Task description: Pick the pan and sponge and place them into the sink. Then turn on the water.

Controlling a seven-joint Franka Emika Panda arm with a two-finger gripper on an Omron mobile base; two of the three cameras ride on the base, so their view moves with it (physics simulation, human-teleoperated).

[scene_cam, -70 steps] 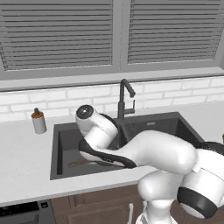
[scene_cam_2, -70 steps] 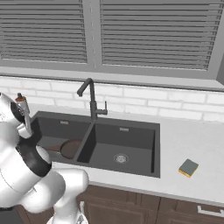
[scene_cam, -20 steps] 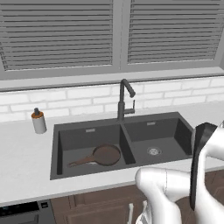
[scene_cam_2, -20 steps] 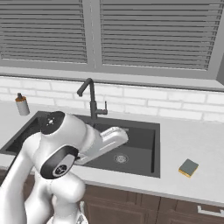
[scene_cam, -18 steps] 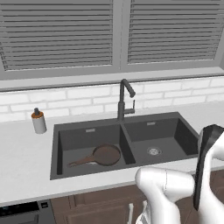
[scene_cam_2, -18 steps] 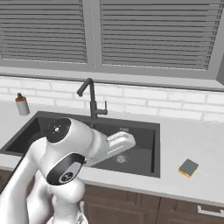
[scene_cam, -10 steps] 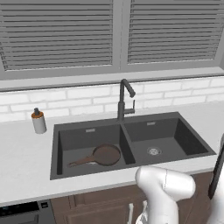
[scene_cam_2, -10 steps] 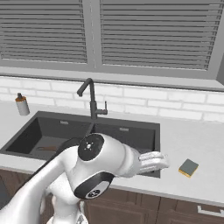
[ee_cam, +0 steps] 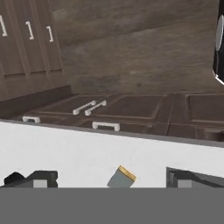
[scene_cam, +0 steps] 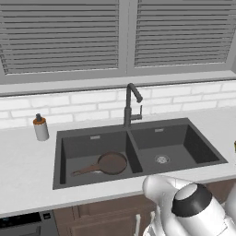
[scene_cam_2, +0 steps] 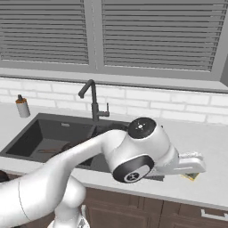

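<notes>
The hand (ee_cam: 107,178) is wide open and holds nothing: in the hand view its two dark finger tips (ee_cam: 30,178) stand far apart at the bottom. Between them, untouched, lies the small rectangular sponge with a grey-green top and yellow-orange side (ee_cam: 121,177), resting on the plain white counter (ee_cam: 78,153). Beyond the counter edge the hand view shows dark brown wooden cabinet fronts with pale bar handles (ee_cam: 105,126).

In the right base view the white arm reaches to the right over the counter; the wrist covers most of the sponge, leaving a yellow corner (scene_cam_2: 192,176) visible beneath it. Whether the fingers are apart cannot be told from this view.

The left base view shows the large dark grey double-basin sink (scene_cam: 62,159). The round, shallow, dark brown frying pan with a long thin handle (scene_cam: 110,163) lies flat in the left basin, handle pointing left. A tall dark gooseneck faucet (scene_cam: 130,104) stands behind the divider. A small grey soap bottle with a brown pump top (scene_cam: 40,127) stands on the counter left of the sink.

No legible writing or labels appear on any item.
</notes>
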